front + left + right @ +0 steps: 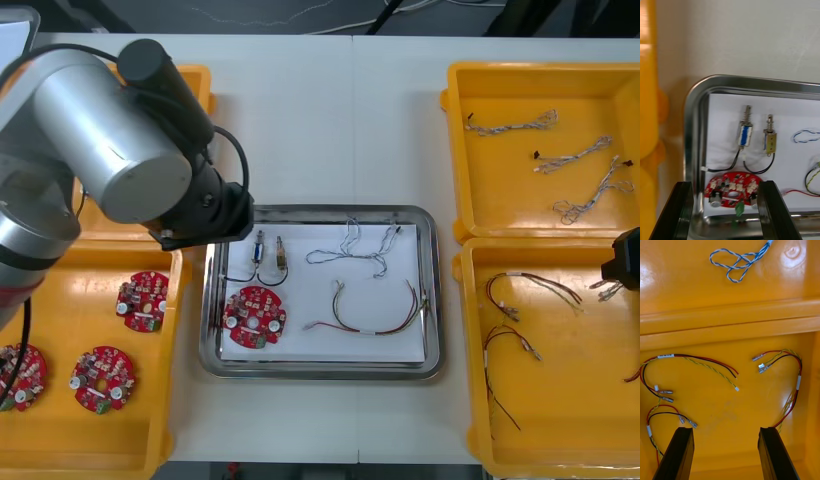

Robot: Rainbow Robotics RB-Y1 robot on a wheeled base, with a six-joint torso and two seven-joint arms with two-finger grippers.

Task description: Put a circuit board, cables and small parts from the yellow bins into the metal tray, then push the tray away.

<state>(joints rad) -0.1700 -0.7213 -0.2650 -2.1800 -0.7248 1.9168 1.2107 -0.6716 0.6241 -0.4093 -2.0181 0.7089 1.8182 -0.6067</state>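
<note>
The left hand (724, 212) and the right hand (726, 453) hover, spread wide, empty.

Tray (320, 372) centred on table (330, 120), bins (560, 420) flanking. In tray: circuit board (254, 316) front-left, small parts (261, 247) behind it, cables (375, 318) right.

- The metal tray (209, 300) sits in the middle of the counter (330, 120), between the yellow bins (500, 190). It is shiny, with white inside.
- One round red circuit board (254, 316) lies flat in the tray's near left corner.
- Two small metal parts (260, 246) lie side by side just past the board, each with a black wire.
- A twisted blue and white cable (347, 243) lies in the tray's far right part.
- A red and yellow cable (370, 330) curls nearer, right of the board.
- The near left bin (150, 400) holds three more boards (142, 300), flat and apart.
- The far right bin holds three blue and white cables (572, 155).
- The near right bin (570, 400) holds red, black and yellow cables (665, 356).
</note>
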